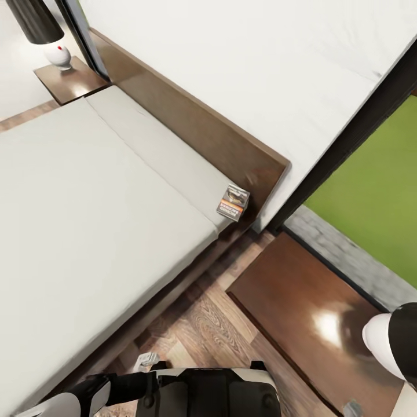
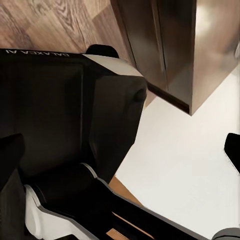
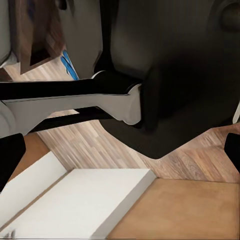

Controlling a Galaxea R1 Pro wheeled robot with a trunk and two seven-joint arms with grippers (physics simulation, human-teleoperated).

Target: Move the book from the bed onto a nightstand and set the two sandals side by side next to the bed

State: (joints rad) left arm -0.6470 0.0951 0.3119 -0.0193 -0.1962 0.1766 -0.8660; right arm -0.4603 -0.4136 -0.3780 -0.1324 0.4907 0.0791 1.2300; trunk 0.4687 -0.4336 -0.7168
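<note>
Head view: the bed (image 1: 87, 220), off-white mattress on a dark brown frame, is seen from above, with its headboard (image 1: 202, 130) against the white wall. The book (image 1: 233, 202) is propped at the mattress corner nearest the headboard's end, leaning against the headboard; an orange band is made out on its cover, but the lettering is too small to be read. A nightstand (image 1: 301, 301) with a glossy dark top stands just beside that corner, across a strip of wood-plank floor (image 1: 202, 324). A second nightstand (image 1: 66, 81) is seen at the bed's far side, carrying a lamp (image 1: 57, 55) with a white round base and black shade. A black-framed window (image 1: 347, 139) with green beyond is noted at right.

Left wrist view: the robot's black body panel (image 2: 60, 110) is shown, marked "GALAXEA AI", read upside down; dark wooden furniture and a white surface lie beyond.

Right wrist view: a sliver of bright blue (image 3: 69, 65), possibly a sandal, is glimpsed on the floor behind the robot's body.

How far either gripper's fingers are spread, or whether anything is held, cannot be told.
</note>
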